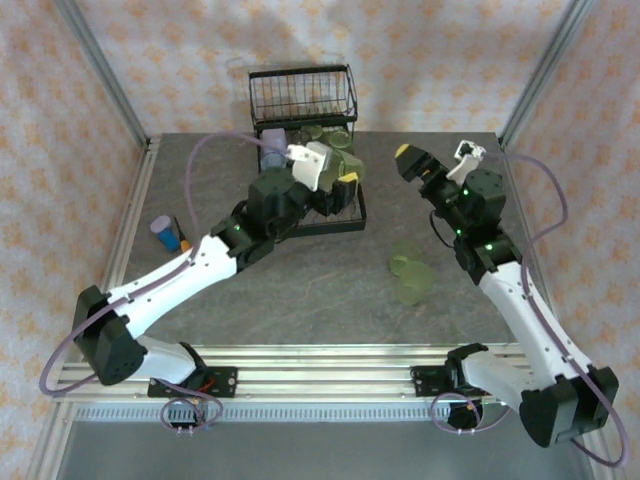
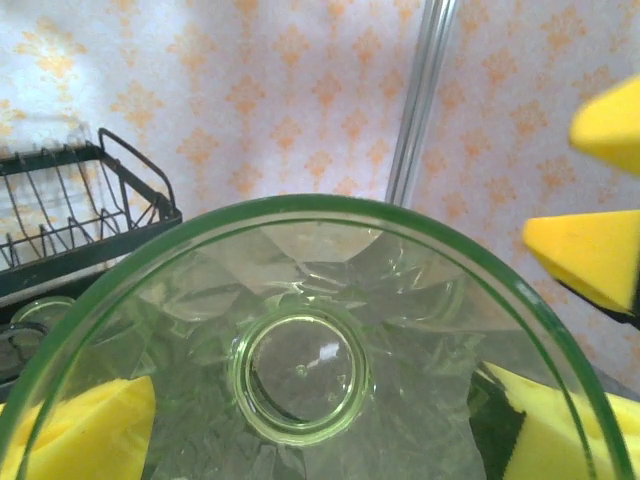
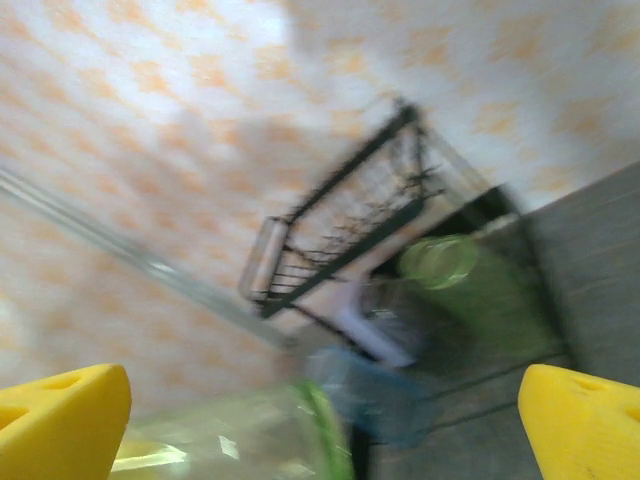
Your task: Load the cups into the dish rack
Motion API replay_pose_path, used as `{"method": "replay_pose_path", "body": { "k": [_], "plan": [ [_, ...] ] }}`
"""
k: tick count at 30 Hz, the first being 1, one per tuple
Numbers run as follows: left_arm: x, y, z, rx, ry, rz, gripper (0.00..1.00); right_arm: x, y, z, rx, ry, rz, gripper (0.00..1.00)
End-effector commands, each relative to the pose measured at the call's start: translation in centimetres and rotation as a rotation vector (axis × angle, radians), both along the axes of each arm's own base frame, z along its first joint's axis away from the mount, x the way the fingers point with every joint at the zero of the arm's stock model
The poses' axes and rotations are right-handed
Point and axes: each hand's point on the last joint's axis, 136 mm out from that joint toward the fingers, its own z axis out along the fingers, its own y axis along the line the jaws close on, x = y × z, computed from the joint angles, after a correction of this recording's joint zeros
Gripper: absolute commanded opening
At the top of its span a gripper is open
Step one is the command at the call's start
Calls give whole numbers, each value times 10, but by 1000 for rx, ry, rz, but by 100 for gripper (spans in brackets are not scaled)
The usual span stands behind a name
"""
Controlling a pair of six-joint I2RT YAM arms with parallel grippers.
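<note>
- The left gripper (image 1: 335, 172) reaches over the black wire dish rack (image 1: 300, 72), which stands at the far middle of the grey stone-patterned table (image 1: 300, 300).
- Its jaws are clamped on a light green translucent plastic cup (image 2: 300, 375). In the left wrist view the yellow pads (image 2: 80, 430) press against the cup's wall on both sides, and the camera looks straight into its open mouth down to the round base.
- This held cup hangs above the rack's flat tray, nearer than the raised wire basket at the far end.
- Other cups already sit in the rack, just on the near side of the basket: a lavender plastic tumbler (image 1: 272, 157) on the left and light green tumblers (image 1: 335, 140) to its right.
- The right gripper (image 1: 435, 160) hovers to the right of the rack, above the table, with its jaws wide apart and nothing between them. In the blurred right wrist view its yellow pads (image 3: 60, 420) sit at opposite lower corners.
- Two more light green translucent tumblers (image 1: 405, 263) (image 1: 414, 287) rest on the table near and right of the rack, overlapping as seen from above.
- A small blue-purple cylinder (image 1: 160, 229) stands at the table's left side, just beside a small orange object (image 1: 184, 243).
</note>
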Motion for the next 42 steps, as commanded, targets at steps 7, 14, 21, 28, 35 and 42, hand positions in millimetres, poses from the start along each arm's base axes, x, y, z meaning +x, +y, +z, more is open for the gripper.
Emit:
{"method": "replay_pose_path", "body": {
  "k": [7, 14, 21, 28, 35, 42],
  "plan": [
    [-28, 43, 75, -317, -394, 95, 75, 15, 59, 54, 608, 45, 409, 99],
    [-43, 60, 97, -417, -508, 120, 75, 5, 104, 68, 607, 120, 600, 99],
    [-47, 55, 107, -450, -543, 82, 75, 4, 131, 72, 644, 161, 687, 99],
    [-45, 44, 108, -481, -543, 33, 75, 1, 148, 78, 646, 167, 732, 99],
    [-39, 36, 103, -496, -524, 9, 75, 0, 152, 79, 660, 168, 742, 90],
    [-35, 31, 96, -499, -507, -2, 79, 1, 150, 78, 698, 159, 746, 70]
  ]
}}
